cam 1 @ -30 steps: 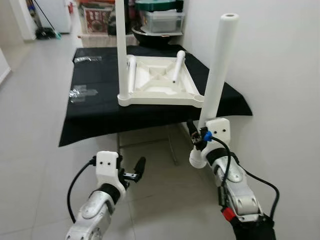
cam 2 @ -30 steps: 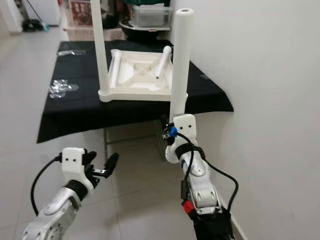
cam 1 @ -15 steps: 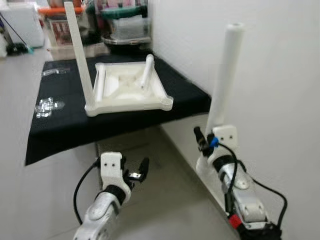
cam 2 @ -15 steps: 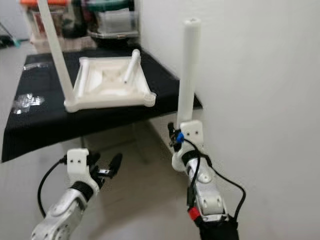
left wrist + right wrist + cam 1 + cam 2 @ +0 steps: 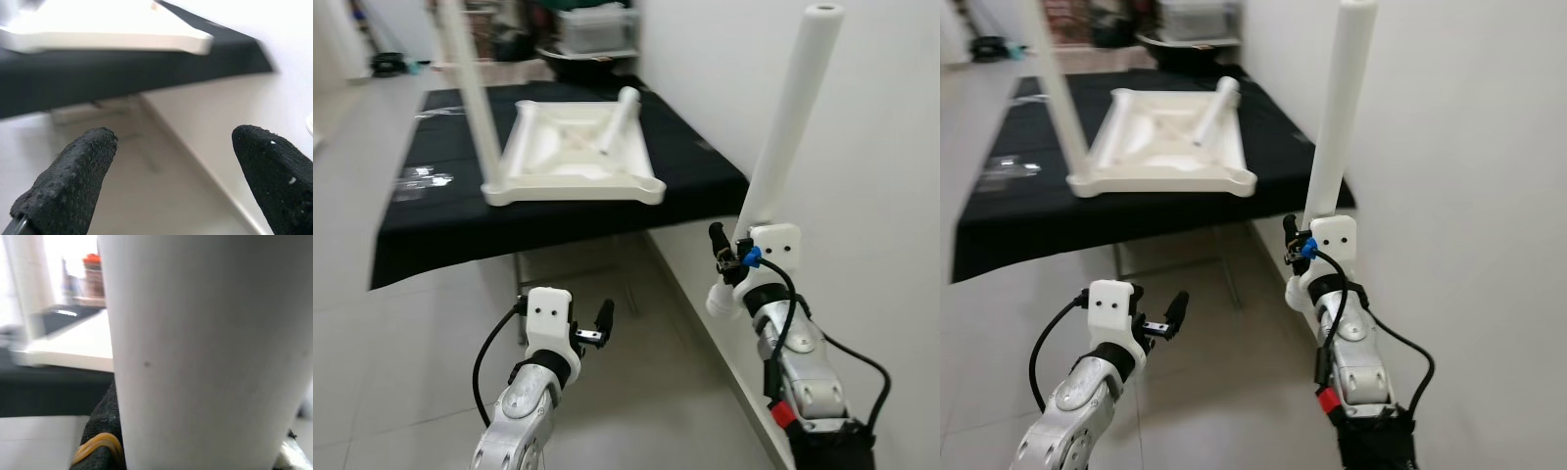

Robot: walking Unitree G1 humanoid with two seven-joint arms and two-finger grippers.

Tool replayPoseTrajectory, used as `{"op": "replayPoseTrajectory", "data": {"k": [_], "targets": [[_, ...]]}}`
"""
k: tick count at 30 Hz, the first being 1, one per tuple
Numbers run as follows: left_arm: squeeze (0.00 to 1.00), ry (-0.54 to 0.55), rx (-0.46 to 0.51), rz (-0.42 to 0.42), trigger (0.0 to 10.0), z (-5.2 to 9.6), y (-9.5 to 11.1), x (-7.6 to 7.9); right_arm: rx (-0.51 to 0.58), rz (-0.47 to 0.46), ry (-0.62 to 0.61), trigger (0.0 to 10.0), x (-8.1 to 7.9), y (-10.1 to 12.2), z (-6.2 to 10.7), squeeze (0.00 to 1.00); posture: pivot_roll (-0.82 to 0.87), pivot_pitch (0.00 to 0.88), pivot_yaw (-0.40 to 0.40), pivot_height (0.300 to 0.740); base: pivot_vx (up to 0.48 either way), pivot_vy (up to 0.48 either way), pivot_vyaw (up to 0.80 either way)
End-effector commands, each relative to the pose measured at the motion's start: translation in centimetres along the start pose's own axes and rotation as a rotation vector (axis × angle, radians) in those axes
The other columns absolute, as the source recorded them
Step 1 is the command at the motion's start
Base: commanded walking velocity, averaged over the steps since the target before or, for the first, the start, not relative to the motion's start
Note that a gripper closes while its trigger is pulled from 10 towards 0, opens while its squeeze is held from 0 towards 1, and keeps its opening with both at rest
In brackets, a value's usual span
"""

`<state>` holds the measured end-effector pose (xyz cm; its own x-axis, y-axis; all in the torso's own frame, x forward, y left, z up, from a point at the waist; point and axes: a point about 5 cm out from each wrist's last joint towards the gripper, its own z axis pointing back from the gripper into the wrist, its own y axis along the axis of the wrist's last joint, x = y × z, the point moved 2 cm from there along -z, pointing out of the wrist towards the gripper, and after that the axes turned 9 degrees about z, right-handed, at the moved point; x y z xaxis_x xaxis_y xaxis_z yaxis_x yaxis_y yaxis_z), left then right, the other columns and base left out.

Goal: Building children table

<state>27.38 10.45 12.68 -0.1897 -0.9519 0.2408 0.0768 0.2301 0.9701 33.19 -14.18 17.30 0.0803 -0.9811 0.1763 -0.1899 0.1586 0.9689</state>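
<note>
An upturned white children's table top lies on a black-clothed table. One white leg stands upright at its near left corner, and loose legs lie along its left and right sides. My right gripper is shut on another white leg, held upright and leaning slightly right, in front of the table's right end, close to the wall. In the right wrist view that held leg sits against a black finger. In front of the table, my left gripper is open and holds nothing, its fingers spread.
A white wall runs close along my right side. Strips of clear tape lie on the cloth's left part. Storage boxes stand behind the table. Tiled floor lies in front and to the left.
The whole picture has shifted as the camera moved. The held leg now leans a little more to the right. The left gripper stays open.
</note>
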Motion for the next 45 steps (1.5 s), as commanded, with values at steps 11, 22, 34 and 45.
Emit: {"op": "replayPoseTrajectory", "data": {"k": [11, 22, 34, 45], "targets": [[0.00, -0.010, 0.103, -0.054, 10.0, -0.8, 3.0, 0.2, 0.046, 0.041, -0.033, 10.0, 1.2, 1.2, -0.4, 0.00, 0.07, 0.014, -0.086, 0.740, 0.180, 0.000, -0.05], [0.00, 0.061, 0.153, -0.091, 10.0, -0.9, 4.1, -0.8, 0.073, 0.027, -0.022, 10.0, 1.0, 1.8, -0.5, 0.00, 0.06, 0.016, -0.088, 0.740, 0.332, 0.000, -0.22], [0.00, 0.074, 0.172, -0.121, 10.0, -1.1, 4.5, -0.8, 0.103, -0.003, 0.011, 10.0, 0.5, 2.5, -0.8, 0.00, 0.06, 0.011, -0.089, 0.740, 0.409, 0.000, 0.00], [0.00, 0.078, 0.168, -0.128, 10.0, -1.0, 4.5, -0.8, 0.156, -0.016, 0.040, 10.0, 0.0, 4.1, -1.2, 0.00, 0.07, 0.011, -0.089, 0.740, 0.480, 0.000, 0.00]]}}
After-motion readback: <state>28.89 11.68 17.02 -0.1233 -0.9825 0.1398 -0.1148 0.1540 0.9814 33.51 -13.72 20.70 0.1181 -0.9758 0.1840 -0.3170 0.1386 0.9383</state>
